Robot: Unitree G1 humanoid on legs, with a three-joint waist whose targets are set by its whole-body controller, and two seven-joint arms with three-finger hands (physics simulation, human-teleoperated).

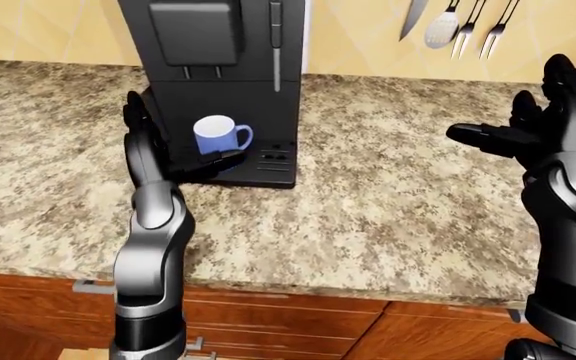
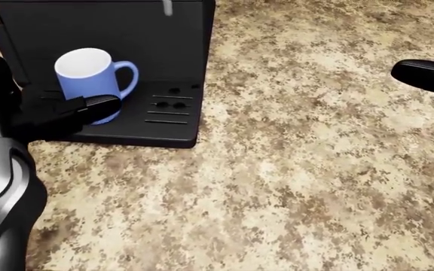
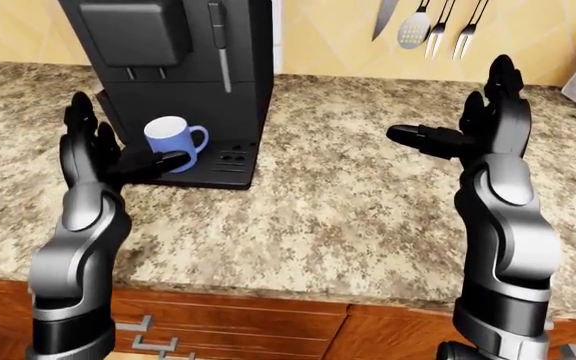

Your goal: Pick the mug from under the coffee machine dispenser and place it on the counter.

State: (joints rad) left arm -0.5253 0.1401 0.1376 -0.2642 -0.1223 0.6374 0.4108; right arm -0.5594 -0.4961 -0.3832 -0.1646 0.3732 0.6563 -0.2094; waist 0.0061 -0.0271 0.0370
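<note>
Left hand (image 3: 103, 154), dark and glossy, stands upright with fingers spread wide, released; one finger (image 2: 81, 107) reaches across the base of the blue mug (image 2: 95, 79), appearing to touch it, not closed round it. That smooth cylindrical mug sits upright on the drip tray of the boxy black coffee machine (image 1: 218, 82), near the table's (image 3: 348, 202) far edge. Speckled granite covers the table. Right hand (image 3: 468, 135) hovers splayed, holding nothing.
</note>
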